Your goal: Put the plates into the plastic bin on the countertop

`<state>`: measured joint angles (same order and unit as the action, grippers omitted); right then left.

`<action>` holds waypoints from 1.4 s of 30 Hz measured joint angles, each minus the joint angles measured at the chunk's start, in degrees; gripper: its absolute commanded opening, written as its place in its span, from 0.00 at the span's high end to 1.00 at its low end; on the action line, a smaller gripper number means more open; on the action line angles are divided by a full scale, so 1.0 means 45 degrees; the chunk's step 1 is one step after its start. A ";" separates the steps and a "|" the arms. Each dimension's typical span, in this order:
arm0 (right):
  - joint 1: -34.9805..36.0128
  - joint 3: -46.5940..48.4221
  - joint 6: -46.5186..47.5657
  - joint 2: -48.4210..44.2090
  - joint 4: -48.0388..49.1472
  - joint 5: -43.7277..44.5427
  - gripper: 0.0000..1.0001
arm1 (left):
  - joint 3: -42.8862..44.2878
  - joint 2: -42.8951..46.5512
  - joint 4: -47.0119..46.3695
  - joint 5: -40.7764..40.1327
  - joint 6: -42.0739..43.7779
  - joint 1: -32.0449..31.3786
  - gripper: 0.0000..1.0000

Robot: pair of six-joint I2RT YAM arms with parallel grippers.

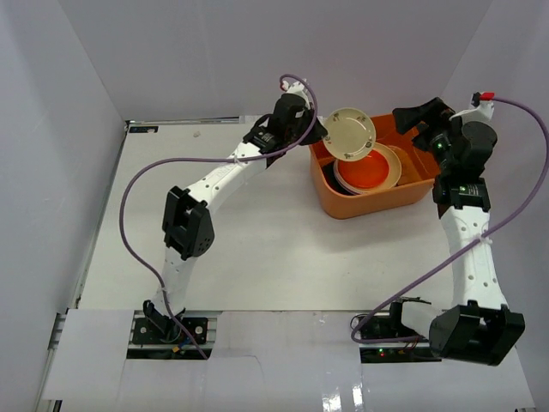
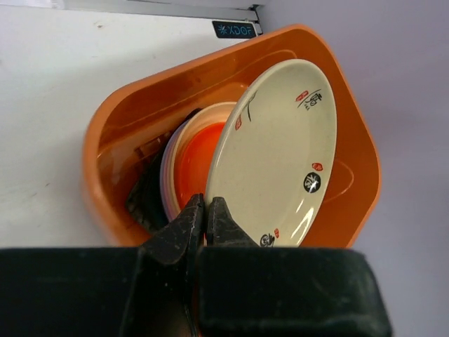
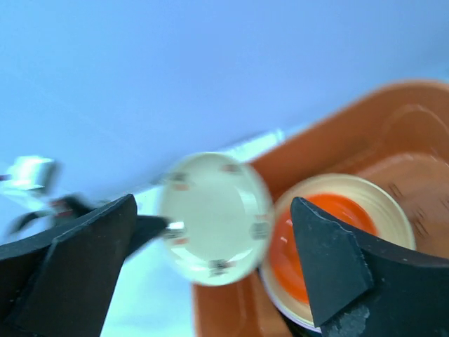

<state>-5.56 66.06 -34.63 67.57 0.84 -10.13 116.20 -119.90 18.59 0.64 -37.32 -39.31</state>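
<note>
The cream plate [image 1: 350, 133] is carried tilted on edge over the far-left corner of the plastic bin [image 1: 369, 206]. It sits above the stack lying inside, whose top piece is the red-orange plate [image 1: 371, 170]. The tilt most likely allows a one-sided rim grasp and lets the plate be lowered onto the stack without the fingers fouling the bin wall. The left end effector [image 2: 205, 207] is pressed almost together, pinching the cream plate's left rim between its tips. The right end effector [image 1: 414, 120] is spread wide and carries nothing. It hangs at the far-right side of the bin, apart from the cream plate, probably positioned clear of the drop path. The bin stands on the bench [image 1: 257, 249], toward the right rear
</note>
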 measured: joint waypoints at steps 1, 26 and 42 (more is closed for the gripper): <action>0.0000 0.0039 -0.0121 -0.0398 0.0189 -0.0194 0.02 | 0.0811 -0.0563 0.0267 0.0029 -0.0010 -0.0063 1.00; 0.1175 -0.1734 -0.0199 -0.2064 0.0646 -0.1093 0.10 | 0.4269 -0.4415 0.0423 0.1734 -0.0267 -0.0816 0.02; 0.1598 -0.2565 0.0607 -0.4784 0.0325 -0.2259 0.10 | -0.6402 0.9117 -0.1690 -0.0733 0.2807 -0.0675 0.02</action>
<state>1.63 54.52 -31.90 46.04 2.31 -20.29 87.39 -78.87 10.98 -2.66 -24.69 -42.35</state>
